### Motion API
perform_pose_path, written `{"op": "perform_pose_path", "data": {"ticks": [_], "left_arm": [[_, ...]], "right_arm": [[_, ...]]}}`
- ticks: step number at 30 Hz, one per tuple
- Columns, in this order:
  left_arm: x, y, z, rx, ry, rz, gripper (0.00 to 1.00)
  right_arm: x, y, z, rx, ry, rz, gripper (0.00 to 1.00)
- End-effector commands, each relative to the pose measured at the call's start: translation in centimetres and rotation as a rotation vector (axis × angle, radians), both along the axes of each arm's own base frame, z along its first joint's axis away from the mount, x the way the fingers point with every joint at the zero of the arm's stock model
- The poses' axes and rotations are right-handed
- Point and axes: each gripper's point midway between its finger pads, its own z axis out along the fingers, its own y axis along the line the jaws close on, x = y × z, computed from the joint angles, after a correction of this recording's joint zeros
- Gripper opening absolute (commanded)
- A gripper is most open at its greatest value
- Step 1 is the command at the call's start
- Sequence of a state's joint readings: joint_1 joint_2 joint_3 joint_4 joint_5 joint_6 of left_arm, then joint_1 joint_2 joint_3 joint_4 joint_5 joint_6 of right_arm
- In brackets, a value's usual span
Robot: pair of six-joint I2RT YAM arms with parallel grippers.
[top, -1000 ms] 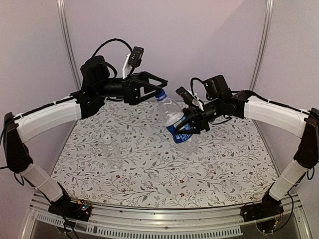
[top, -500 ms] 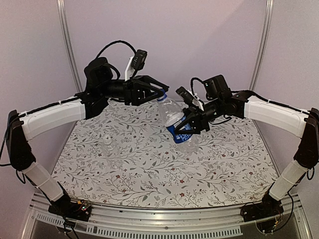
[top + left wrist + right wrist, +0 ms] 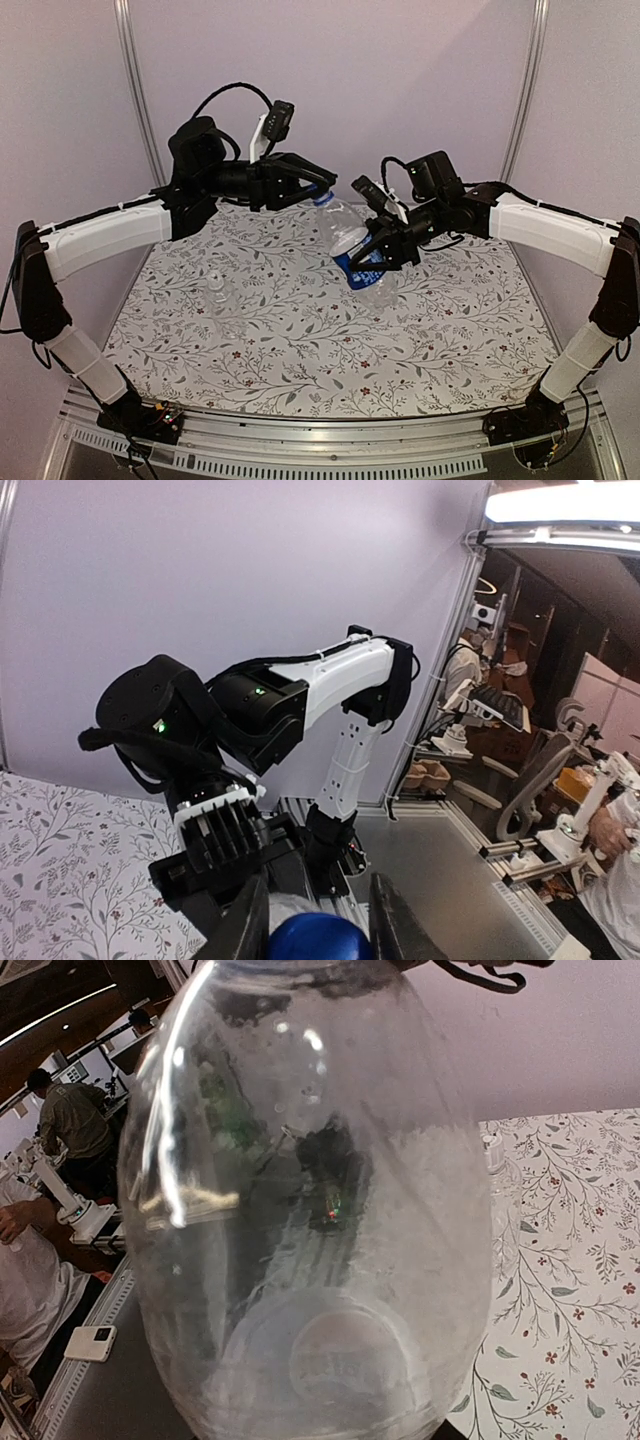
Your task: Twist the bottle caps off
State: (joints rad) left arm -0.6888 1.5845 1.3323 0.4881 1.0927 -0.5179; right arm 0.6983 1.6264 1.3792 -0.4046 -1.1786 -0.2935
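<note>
I logged the short clear plastic bottle [image 3: 216, 292] upright on the patterned table [image 3: 300, 350], left of the taller blue-labelled bottle [image 3: 355, 250].

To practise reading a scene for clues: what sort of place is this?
Probably a robotics lab: two robot arms bolted to a table, with people and an office chair beyond.

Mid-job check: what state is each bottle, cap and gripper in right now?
taller bottle: tilted, held at its label.
blue cap: on the taller bottle, clamped.
shorter bottle: upright on the table, untouched.
pale cap: seemingly on the shorter bottle; hard to see.
left gripper: shut on blue cap.
right gripper: shut on taller bottle.
</note>
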Motion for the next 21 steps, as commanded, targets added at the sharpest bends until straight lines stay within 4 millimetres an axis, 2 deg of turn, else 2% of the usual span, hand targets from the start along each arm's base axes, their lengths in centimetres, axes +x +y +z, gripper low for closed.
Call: {"op": "perform_pose_path", "data": {"ticks": [1, 8, 21], "left_arm": [[0.5, 0.5, -0.2, -0.005, -0.007, 0.031, 0.28], [1.3, 0.8, 0.1, -0.004, -0.017, 0.101, 0.19], [1.5, 2.2, 1.7, -0.065, 0.04, 0.114, 0.19]], "right_arm": [[0.2, 0.2, 0.6, 0.011, -0.027, -0.005, 0.36], [0.3, 0.2, 0.5, 0.008, -0.028, -0.008, 0.36], [0.4, 0.2, 0.1, 0.0, -0.026, -0.012, 0.36]]}}
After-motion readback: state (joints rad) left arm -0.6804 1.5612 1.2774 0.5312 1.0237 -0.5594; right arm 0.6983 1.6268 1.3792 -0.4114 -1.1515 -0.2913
